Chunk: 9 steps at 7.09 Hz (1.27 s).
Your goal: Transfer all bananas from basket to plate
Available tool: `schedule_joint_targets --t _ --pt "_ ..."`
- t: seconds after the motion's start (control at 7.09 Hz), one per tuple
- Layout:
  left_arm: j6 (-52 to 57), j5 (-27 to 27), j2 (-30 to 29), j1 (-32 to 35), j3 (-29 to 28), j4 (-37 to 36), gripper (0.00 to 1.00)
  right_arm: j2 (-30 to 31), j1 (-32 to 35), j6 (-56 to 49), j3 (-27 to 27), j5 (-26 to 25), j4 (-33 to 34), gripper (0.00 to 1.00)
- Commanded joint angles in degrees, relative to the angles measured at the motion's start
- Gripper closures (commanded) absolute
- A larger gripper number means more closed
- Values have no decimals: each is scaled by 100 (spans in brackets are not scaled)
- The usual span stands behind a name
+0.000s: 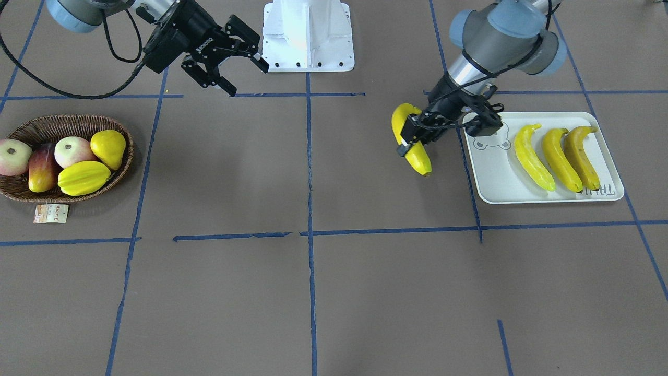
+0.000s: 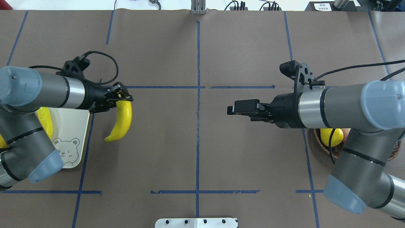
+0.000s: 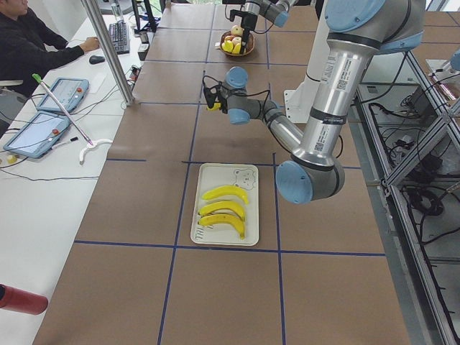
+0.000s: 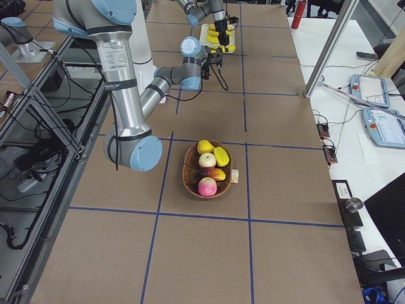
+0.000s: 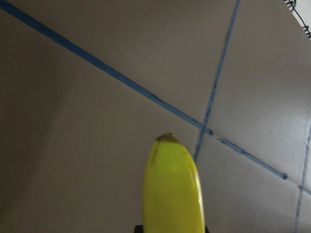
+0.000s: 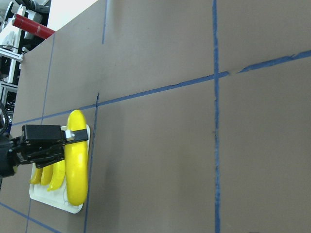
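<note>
My left gripper (image 1: 412,137) is shut on a yellow banana (image 1: 417,156) and holds it above the table, just beside the plate's (image 1: 496,180) bear-face end. The banana hangs tip down (image 2: 121,123) and shows at the bottom of the left wrist view (image 5: 172,189). Three bananas (image 1: 559,159) lie side by side on the plate. My right gripper (image 1: 249,79) is open and empty, in the air over the table between the basket (image 1: 62,121) and the centre. No banana shows in the basket.
The basket holds two apples (image 1: 73,150), a mango (image 1: 40,169), a pear (image 1: 109,148) and a star fruit (image 1: 83,177); its paper tag (image 1: 51,213) lies in front. The white robot base (image 1: 308,36) stands at the table's edge. An operator (image 3: 29,36) sits at a side desk.
</note>
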<state>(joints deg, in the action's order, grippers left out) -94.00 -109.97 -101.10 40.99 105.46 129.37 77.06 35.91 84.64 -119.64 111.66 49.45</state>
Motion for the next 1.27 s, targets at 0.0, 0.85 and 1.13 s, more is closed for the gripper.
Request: schedule_joint_targets --t 0.0,0.85,1.13 --pt "1073 20 1053 338 36 -237 100 431 758 -219 -7 733 3 0" --pt "1226 20 1278 287 -307 -220 0 451 882 -264 99 752 12 0" --pt "1558 -424 1338 444 34 -246 0 442 1459 -1110 46 1250 832 0"
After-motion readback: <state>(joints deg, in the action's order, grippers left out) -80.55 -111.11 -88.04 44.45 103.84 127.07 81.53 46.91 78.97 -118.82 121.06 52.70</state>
